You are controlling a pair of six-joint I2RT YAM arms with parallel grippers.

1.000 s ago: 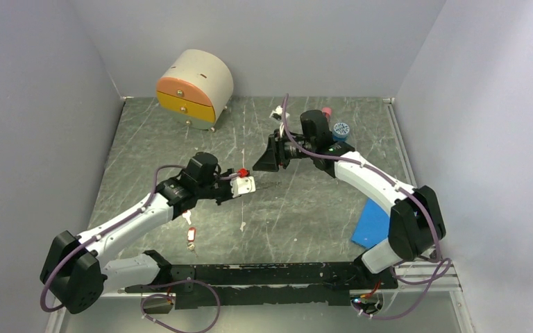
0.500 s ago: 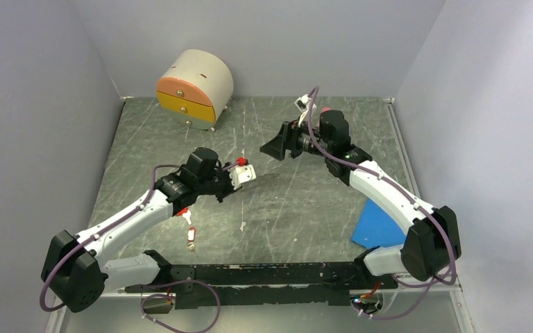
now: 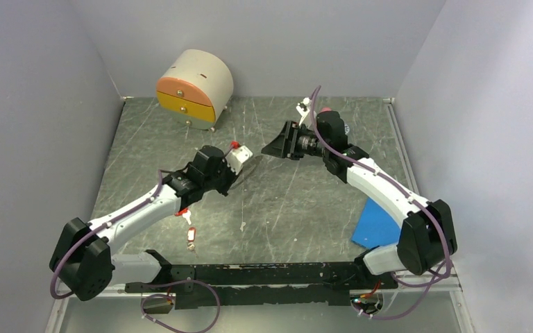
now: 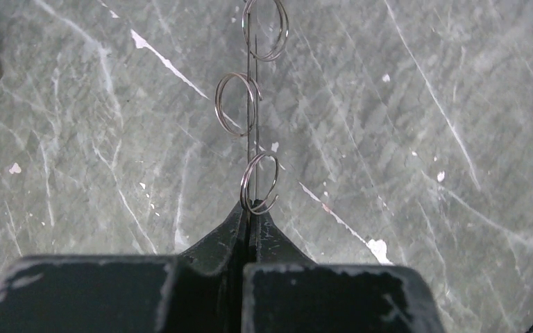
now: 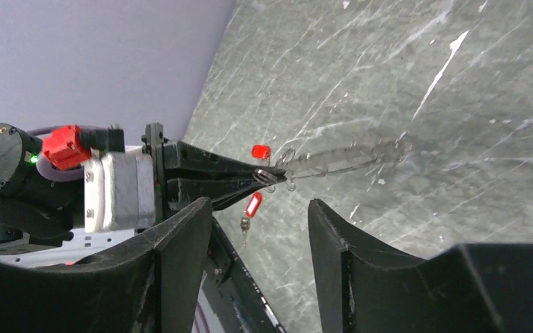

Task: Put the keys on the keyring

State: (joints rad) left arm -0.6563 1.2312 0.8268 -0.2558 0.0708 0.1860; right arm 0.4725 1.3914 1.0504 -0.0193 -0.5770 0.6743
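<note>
Keys (image 3: pixel 191 237): two red-tagged ones are lying on the table (image 3: pixel 305 208), near and left of centre, beside the left forearm.
Left gripper (image 4: pixel 250 211): is pinching tight on the keyring's wire, above the table's middle.
Keyring (image 4: pixel 248 125): is sticking out from those clamped jaws toward the right arm, with three small split rings (image 4: pixel 259 184) hanging on its wire.
Right gripper (image 5: pixel 260 208): is hovering just right of the hoop, jaws spread, gripping nothing.

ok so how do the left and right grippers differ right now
The left gripper is shut, fingers pressed together; the right gripper is open, fingers well apart. The left gripper pinches the thin wire keyring; the right gripper holds nothing. Both have black fingers.
</note>
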